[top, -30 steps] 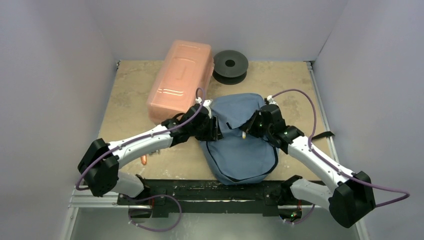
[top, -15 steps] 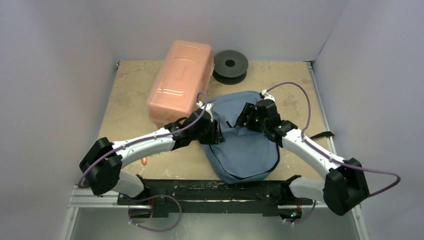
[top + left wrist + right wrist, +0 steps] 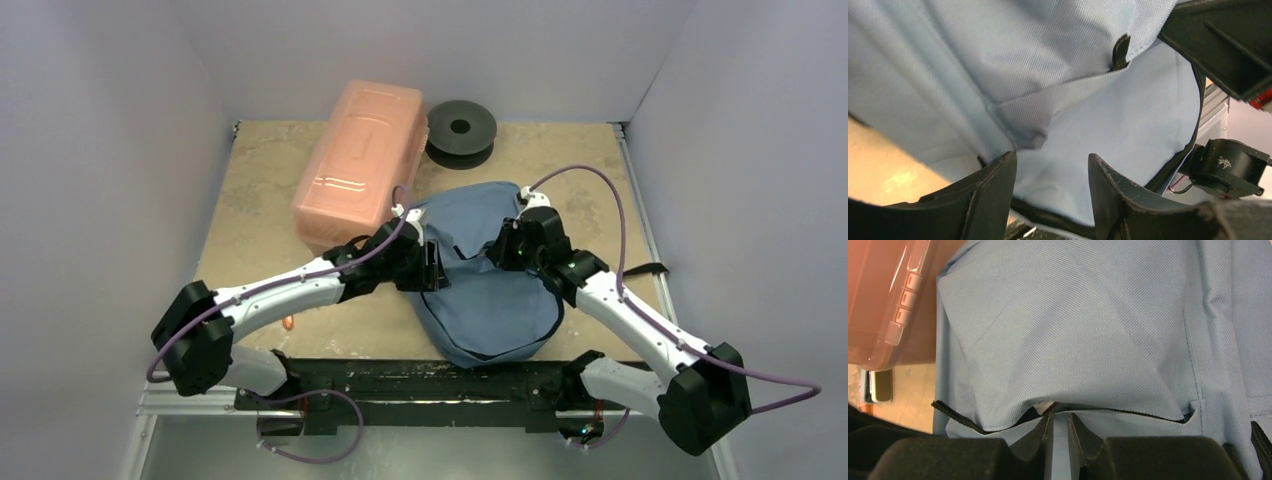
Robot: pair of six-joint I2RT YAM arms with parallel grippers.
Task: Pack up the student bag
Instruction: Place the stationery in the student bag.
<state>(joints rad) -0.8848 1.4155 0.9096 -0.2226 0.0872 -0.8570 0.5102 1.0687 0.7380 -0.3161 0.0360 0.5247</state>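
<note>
Tabletop [image 3: 260, 200]: one student bag [image 3: 490, 300], one pink box [image 3: 360, 165]; left pincer [image 3: 1050, 160] half-open, right pincer [image 3: 1059, 416] slightly open.

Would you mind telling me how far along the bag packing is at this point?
Done: the zipper is partly open, but the pink box and black spool sit outside the student bag. In hand: the right gripper, slightly open, is at that opening; the left gripper, jaws apart, rests at the bag's side. Left: widening the opening, loading, zipping shut.
</note>
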